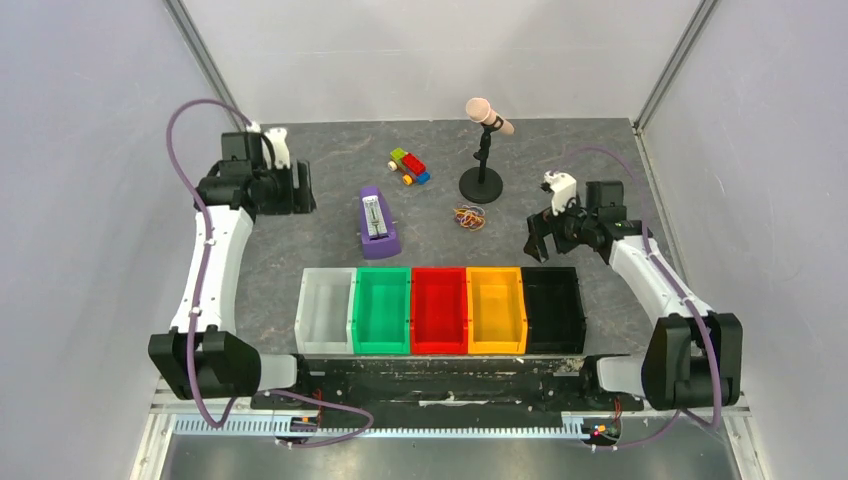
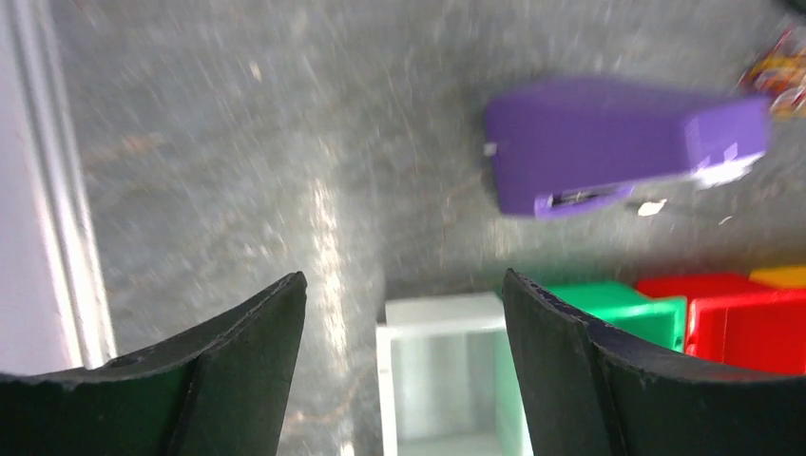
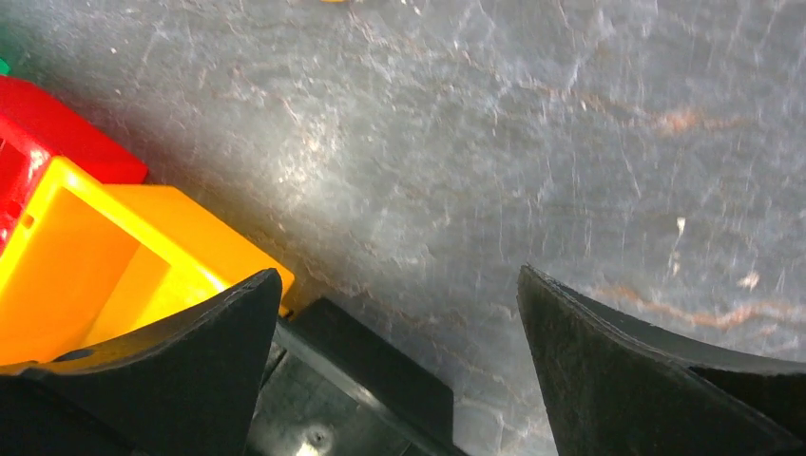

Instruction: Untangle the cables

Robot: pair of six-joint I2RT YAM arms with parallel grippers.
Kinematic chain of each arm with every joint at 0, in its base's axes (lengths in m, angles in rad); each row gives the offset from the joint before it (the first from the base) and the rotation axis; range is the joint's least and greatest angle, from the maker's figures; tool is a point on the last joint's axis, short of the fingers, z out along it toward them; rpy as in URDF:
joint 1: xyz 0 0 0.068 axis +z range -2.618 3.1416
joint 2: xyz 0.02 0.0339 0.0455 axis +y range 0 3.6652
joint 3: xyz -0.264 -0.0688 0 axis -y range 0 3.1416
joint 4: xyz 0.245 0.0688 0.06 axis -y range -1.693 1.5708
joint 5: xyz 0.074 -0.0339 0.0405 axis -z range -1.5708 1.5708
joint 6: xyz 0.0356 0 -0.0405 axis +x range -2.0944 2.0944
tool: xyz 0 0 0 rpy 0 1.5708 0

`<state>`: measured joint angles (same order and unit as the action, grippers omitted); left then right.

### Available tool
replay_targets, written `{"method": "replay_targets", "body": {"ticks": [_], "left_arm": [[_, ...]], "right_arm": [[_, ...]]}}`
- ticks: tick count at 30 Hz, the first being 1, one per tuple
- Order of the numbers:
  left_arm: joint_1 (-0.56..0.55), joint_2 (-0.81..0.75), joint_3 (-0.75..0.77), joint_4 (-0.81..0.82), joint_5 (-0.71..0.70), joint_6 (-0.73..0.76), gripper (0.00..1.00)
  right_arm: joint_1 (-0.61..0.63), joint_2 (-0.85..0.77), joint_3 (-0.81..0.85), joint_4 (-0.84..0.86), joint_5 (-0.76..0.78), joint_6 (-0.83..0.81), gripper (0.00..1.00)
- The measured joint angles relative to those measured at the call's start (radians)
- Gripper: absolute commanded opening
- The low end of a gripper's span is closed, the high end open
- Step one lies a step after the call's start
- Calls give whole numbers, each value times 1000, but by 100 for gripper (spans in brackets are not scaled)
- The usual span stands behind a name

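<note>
The cables (image 1: pixel 469 216) lie as a small tangled bundle on the desk (image 1: pixel 330 150), just on the near side of the microphone stand (image 1: pixel 481 183) and well apart from both arms. The right gripper (image 1: pixel 540 235) is held wide open and empty over bare desk to the right of the bundle. The left gripper (image 1: pixel 300 190) is likewise spread open with nothing in it, at the far left.

The stand could be toppled if the right gripper is brought in from the far side. The thread-like wires could slip between the fingers, or the whole clump could be dragged if only one end is pulled.

Open desk is left between the bundle and the row of bins (image 1: pixel 440 272). The left gripper's straight path is blocked by the purple metronome (image 1: pixel 377 222).
</note>
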<state>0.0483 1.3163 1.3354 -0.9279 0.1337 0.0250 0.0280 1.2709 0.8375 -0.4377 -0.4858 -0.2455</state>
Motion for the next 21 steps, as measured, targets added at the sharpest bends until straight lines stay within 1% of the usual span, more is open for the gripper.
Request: {"method": "replay_targets", "body": {"ticks": [4, 8, 12, 19, 20, 21], "left_arm": [[0, 7, 126, 63, -13, 2, 82], [0, 6, 200, 151, -19, 2, 82], [0, 3, 203, 212, -13, 12, 83], [0, -40, 159, 328, 106, 15, 83], [-2, -50, 145, 348, 121, 15, 83], [-6, -61, 128, 369, 137, 14, 83]], "right_arm": [[61, 55, 54, 38, 22, 15, 98], [119, 115, 106, 113, 44, 45, 98], [180, 195, 154, 173, 87, 75, 98], [294, 325, 178, 293, 183, 145, 99], [309, 345, 184, 311, 200, 156, 96], [326, 368, 193, 327, 213, 166, 95]]}}
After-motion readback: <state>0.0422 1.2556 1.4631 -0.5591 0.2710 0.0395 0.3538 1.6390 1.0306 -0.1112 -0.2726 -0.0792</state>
